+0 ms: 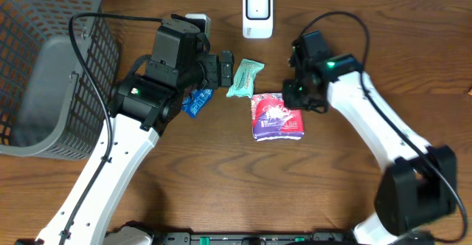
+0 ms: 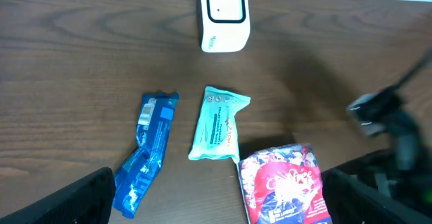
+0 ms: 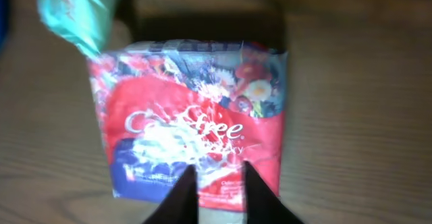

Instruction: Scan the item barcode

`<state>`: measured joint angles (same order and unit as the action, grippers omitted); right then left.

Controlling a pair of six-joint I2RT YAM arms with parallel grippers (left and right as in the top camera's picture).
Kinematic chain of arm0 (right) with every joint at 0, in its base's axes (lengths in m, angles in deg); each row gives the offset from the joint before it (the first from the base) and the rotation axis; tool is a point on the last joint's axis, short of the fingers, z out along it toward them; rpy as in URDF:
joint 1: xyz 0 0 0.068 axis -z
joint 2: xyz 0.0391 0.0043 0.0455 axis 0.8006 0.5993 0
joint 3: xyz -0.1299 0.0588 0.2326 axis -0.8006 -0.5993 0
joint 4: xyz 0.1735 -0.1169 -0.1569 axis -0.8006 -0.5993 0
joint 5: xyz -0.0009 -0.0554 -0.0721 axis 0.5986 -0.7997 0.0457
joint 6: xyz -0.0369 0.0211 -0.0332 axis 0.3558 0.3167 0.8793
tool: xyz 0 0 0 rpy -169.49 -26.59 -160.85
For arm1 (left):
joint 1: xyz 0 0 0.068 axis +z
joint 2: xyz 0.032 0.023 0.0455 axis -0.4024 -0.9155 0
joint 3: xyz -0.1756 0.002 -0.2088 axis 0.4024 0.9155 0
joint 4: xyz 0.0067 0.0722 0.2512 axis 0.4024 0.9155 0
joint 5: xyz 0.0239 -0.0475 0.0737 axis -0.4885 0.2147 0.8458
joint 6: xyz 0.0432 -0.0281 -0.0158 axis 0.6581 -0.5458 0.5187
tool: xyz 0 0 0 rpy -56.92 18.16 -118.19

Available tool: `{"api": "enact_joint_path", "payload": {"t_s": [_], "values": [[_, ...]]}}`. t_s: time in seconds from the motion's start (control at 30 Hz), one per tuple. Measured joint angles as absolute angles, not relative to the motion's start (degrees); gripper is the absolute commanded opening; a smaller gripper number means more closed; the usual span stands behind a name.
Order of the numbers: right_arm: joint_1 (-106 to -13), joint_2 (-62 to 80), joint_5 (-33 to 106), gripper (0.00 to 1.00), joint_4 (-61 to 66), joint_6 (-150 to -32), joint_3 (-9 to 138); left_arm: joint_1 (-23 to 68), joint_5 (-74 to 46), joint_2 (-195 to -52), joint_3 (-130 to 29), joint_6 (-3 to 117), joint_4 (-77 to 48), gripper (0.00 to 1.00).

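A red and blue flowered pack (image 1: pixel 276 117) (image 2: pixel 283 183) lies flat in the middle of the table. In the right wrist view my right gripper (image 3: pixel 217 166) stands over the pack's (image 3: pixel 192 116) near edge, its dark fingers drawn to a narrow gap with wrapper between them. From overhead the right gripper (image 1: pixel 295 90) is at the pack's upper right corner. My left gripper (image 1: pixel 225 68) (image 2: pixel 216 207) is wide open above the table, holding nothing. The white scanner (image 1: pixel 257 12) (image 2: pixel 225 15) stands at the back edge.
A teal packet (image 1: pixel 243 77) (image 2: pixel 217 124) (image 3: pixel 74 11) and a blue packet (image 1: pixel 196 101) (image 2: pixel 145 153) lie left of the pack. A grey mesh basket (image 1: pixel 44 68) fills the left side. A small white box (image 1: pixel 198 20) sits on the left arm's wrist.
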<state>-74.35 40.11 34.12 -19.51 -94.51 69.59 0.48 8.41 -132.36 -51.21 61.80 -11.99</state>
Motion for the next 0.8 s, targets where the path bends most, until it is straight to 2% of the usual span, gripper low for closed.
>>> {"api": "enact_joint_path", "payload": {"t_s": [0.07, 0.57, 0.8], "values": [[-74.7, 42.6, 34.1, 0.01, -20.1, -94.8, 69.6, 0.5, 8.4, -132.4, -51.2, 61.8, -12.0, 0.98], [-74.5, 48.7, 26.5, 0.01, -25.3, -94.8, 69.9, 0.5, 8.4, -132.4, -51.2, 61.8, -12.0, 0.98], [-71.5, 49.7, 22.3, 0.01, -27.3, -94.8, 69.9, 0.5, 8.4, -132.4, -51.2, 61.8, -12.0, 0.98]]}}
